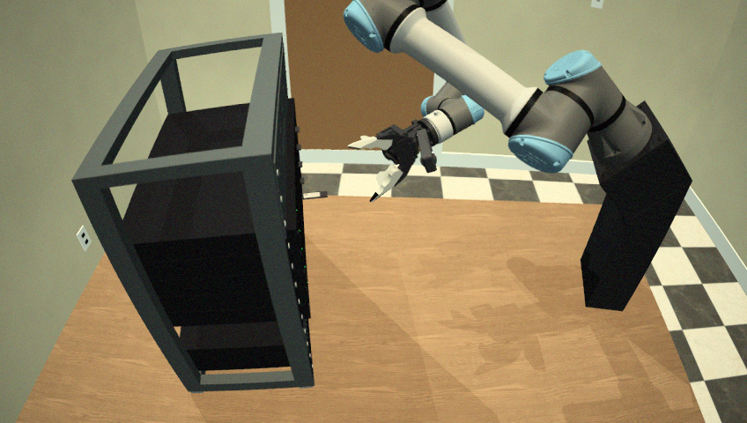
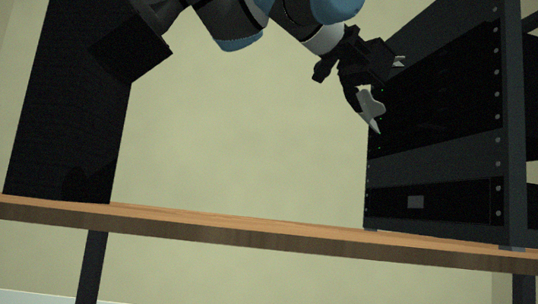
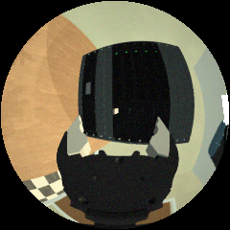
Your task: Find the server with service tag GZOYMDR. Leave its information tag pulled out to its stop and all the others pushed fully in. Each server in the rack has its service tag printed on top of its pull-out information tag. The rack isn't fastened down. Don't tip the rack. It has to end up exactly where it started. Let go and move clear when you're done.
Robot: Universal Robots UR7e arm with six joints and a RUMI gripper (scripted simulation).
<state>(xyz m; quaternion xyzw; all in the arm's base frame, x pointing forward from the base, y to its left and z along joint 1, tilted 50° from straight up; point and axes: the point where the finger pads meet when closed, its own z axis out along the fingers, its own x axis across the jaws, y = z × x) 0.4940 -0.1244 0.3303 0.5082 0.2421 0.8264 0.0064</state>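
The dark grey rack stands upright on the table and holds several black servers. One pale information tag sticks out from the rack's front; its print is too small to read. In the exterior view I cannot make this tag out. The other tags are too dark and small to tell apart. My gripper is open and empty, in front of the rack face and apart from the tag, its jaws spread one above the other.
The rack stands on a wooden table. A lower black unit with a grey label sits near the rack's bottom. The arm's black pedestal stands across the table. Small green lights show on the server fronts.
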